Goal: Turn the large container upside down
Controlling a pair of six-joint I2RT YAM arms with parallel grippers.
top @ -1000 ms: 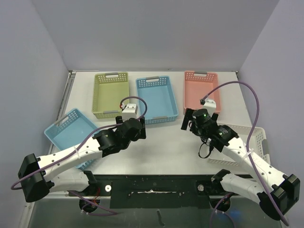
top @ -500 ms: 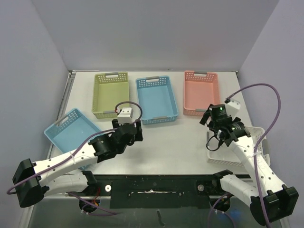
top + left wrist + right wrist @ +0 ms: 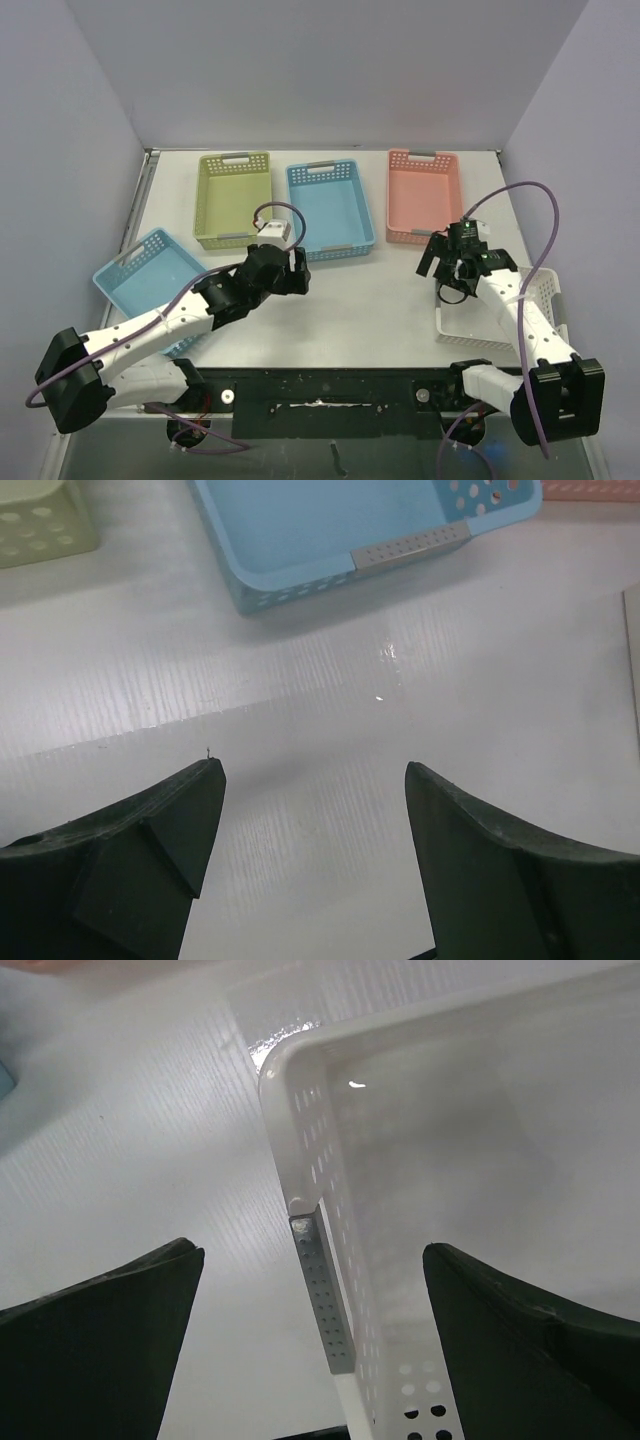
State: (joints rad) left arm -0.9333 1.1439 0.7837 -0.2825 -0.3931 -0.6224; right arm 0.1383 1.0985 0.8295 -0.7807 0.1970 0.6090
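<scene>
Since the earlier frame the right gripper (image 3: 446,268) has been shifted over the white basket (image 3: 541,286) — fingers spread astride its left rim. The left gripper (image 3: 291,272), spread too, has hardly moved. The white basket is set upright by the table's (image 3: 370,300) right edge, floor bare

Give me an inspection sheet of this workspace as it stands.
Surface: white table, bare between the arms.
Job's things: white basket, upright, open side up, not yet turned.
Clutter: green basket, blue basket and pink basket along the far edge, light blue basket at left; all empty.
Grippers: left gripper open over bare table; right gripper open, fingers either side of the white basket's wall.
Cables: a purple cable loops off each wrist.
Surroundings: plain grey walls; nothing else seen.
</scene>
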